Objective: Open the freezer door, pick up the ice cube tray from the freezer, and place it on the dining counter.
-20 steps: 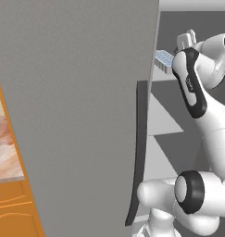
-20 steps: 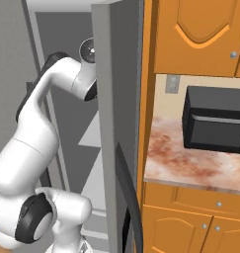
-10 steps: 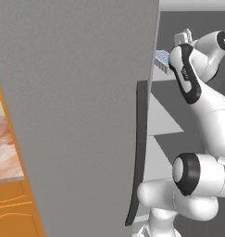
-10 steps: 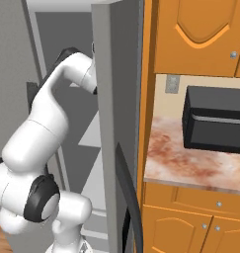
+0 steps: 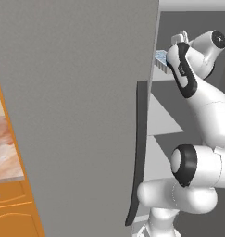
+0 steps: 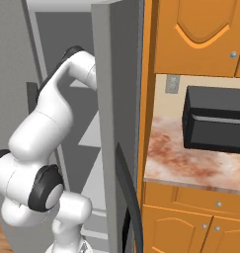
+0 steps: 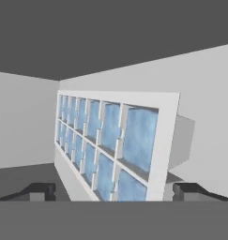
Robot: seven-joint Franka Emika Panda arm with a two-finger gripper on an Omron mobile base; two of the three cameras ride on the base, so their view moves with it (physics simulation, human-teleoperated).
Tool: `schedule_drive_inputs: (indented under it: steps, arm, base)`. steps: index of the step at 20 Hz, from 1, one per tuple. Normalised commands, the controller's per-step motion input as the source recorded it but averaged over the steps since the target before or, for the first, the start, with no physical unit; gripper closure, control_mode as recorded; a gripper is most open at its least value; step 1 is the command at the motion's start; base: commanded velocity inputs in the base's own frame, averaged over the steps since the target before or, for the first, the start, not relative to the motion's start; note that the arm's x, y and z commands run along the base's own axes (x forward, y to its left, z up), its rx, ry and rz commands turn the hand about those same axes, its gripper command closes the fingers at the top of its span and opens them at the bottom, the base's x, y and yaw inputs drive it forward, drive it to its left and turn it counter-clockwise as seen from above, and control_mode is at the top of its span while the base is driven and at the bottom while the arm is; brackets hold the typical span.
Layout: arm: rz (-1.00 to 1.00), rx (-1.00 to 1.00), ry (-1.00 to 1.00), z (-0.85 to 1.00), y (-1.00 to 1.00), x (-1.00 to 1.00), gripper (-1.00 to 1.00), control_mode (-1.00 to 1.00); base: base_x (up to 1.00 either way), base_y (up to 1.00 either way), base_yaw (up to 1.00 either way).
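Two rows of pale blue square cells fill the flat white-rimmed ice cube tray [image 7: 110,145], centre of the hand view, on a grey freezer shelf. It looks light, rigid, probably slick; pinching across its near short end seems safest. The two-finger gripper [image 7: 115,191] stands spread wide, straddling that end, holding nothing.

Your white two-finger gripper [image 7: 113,191] w/ dark tips: jaws spread wide, ice cube tray's near end betw. them; white arm [image 5: 197,97] reaches up toward 12 o'clock.
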Motion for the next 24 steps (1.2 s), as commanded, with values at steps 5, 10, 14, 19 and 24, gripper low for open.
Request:
schedule_drive_inputs:
  steps: [5,10,14,19,24]
  arm:
    - [0.0,0.0,0.0,-0.38,0.0,0.12,-1.0,-1.0]
    - [0.0,0.0,0.0,-0.11,0.0,0.29,-1.0,-1.0]
    - [0.0,0.0,0.0,0.0,0.0,0.4,-1.0,-1.0]
    - [0.0,0.0,0.0,-0.02,0.0,0.45,-1.0,-1.0]
    - [0.0,0.0,0.0,0.0,0.0,0.54,-1.0,-1.0]
  base:
    - [0.0,0.0,0.0]
    - [0.0,0.0,0.0]
    - [0.0,0.0,0.0]
    - [0.0,0.0,0.0]
    - [0.0,0.0,0.0]
